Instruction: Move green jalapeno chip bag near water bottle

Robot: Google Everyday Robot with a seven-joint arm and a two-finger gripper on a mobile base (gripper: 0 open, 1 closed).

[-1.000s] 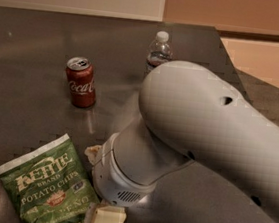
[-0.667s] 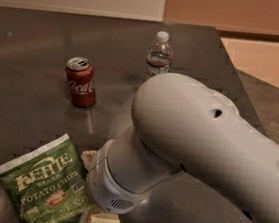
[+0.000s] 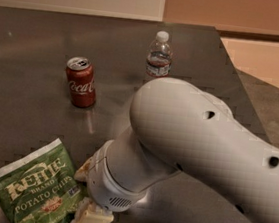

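**Arm crept left toward the chip bag, can and bottle stayed put**

Since a second ago the big white arm (image 3: pixel 201 140) has swung a bit to the left and lower in the shot, so its wrist now sits closer over the bag's right edge. The bag has shifted slightly left and nearer; the can and bottle haven't shifted.

The pincer (image 3: pixel 85 198) is down at the near edge of the dark bench (image 3: pixel 31 46), right against the right side of the green jalapeno chip bag (image 3: pixel 35 189). The wrist hides most of it, with only cream-coloured bits poking out above and below. It's partly open and closing, but I can't tell whether it actually has the bag.

The bag lies flat at the front left, white top edge pointing up-left and lettering facing up. It's crinkly foil, so its contents can't be seen.

The water bottle (image 3: pixel 159 58) stands upright at the far side of the bench, white cap on, clear body with a label band, well apart from the bag. Its base is hidden behind the arm.

A red Coca-Cola can (image 3: pixel 81 83) stands upright to the bottle's left and a bit nearer, roughly between bag and bottle. Its top shows, but whether it's been opened isn't clear.
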